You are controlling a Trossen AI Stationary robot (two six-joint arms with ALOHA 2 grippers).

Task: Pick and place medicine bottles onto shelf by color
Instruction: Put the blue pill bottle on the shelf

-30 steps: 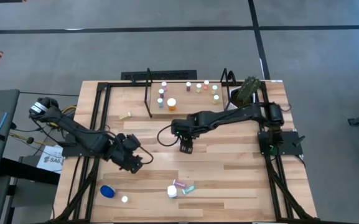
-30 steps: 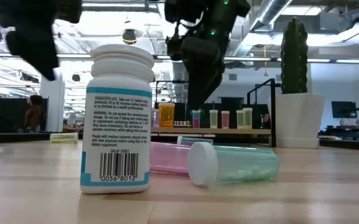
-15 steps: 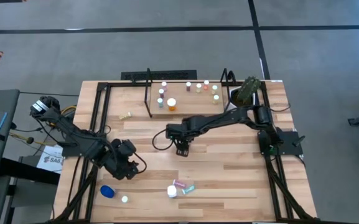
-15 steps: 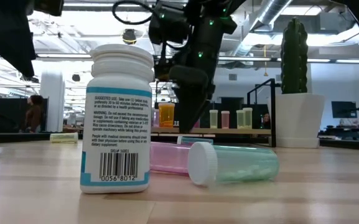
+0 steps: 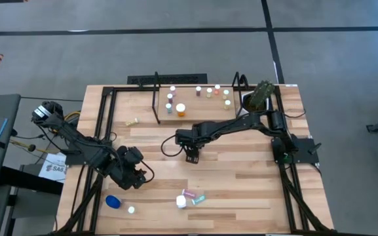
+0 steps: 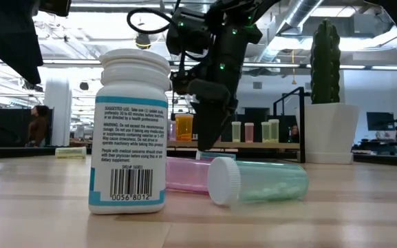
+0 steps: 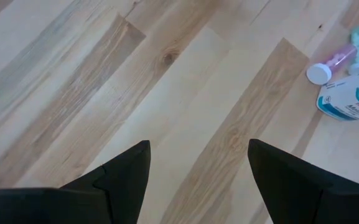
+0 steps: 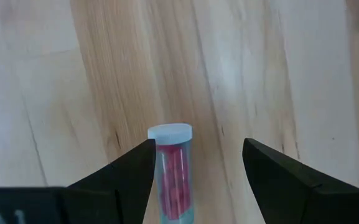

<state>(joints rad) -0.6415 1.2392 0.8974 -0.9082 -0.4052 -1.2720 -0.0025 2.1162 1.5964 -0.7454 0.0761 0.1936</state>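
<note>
My right gripper (image 5: 192, 157) (image 8: 198, 146) hangs open, pointing down, low over the table's middle. A clear vial of red pills with a white cap (image 8: 172, 177) lies on the wood between its fingers, nearer one finger. My left gripper (image 5: 138, 178) (image 7: 198, 149) is open over bare wood at the near left. A white bottle (image 5: 181, 202) stands near the front edge, with a pink vial (image 5: 190, 193) and a teal vial (image 5: 200, 198) lying beside it. The shelf (image 5: 198, 113) at the back carries several standing bottles.
A blue bottle (image 5: 113, 201) and a small vial (image 5: 131, 210) sit at the near left. A yellow-green vial (image 5: 132, 122) lies left of the shelf. A potted cactus (image 5: 257, 95) stands at the back right. Black frame rods (image 5: 103, 124) border the table.
My right gripper has come down toward the table and shifted slightly toward the left edge, its fingers still open. My left gripper has swung a little toward the near-left corner, then kept still.
</note>
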